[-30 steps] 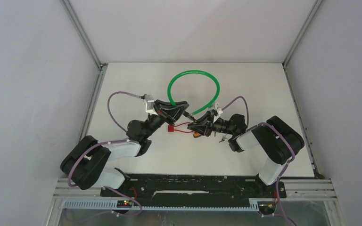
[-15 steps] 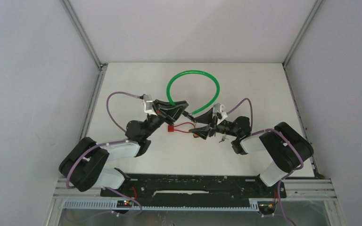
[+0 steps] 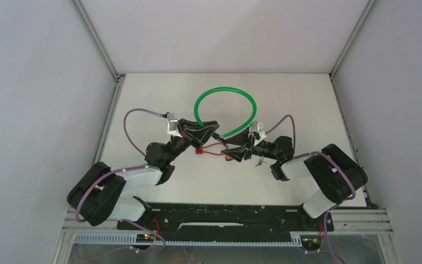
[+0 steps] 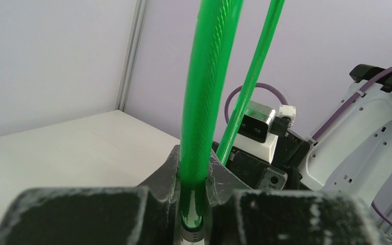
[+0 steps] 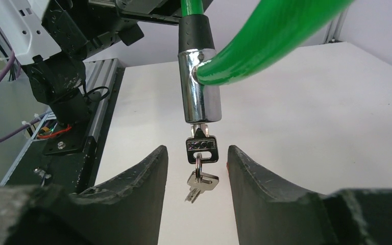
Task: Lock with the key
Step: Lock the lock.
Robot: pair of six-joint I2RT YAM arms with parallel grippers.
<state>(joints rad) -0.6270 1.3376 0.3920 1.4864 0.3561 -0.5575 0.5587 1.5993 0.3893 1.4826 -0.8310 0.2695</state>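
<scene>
Your right arm's fingers (image 5: 145, 178) stand partly open and empty, one on each side of the black-headed key (image 5: 202, 149), close to its narrow edges but touching neither. That key is already seated in the bottom of the chrome lock cylinder (image 5: 200, 92). Its long axis runs straight on from the cylinder's, up and down in the right wrist view. The flat of its head faces the camera, and a spare silver key (image 5: 200, 185) dangles below on a ring. The key head lies between the fingertips, so the right arm is the one placed to take it. Closing looks likely to pinch the head edge to edge, and the locking turn would then have to go round that upright axis. Higher up, the thick green plastic-coated cable (image 5: 270, 35) enters the cylinder from the side. Your left arm's fingers (image 4: 166, 176) are clamped on the cable's other end just above the cylinder, and appear to hold lock and loop clear of the white counter (image 5: 326, 132).
</scene>
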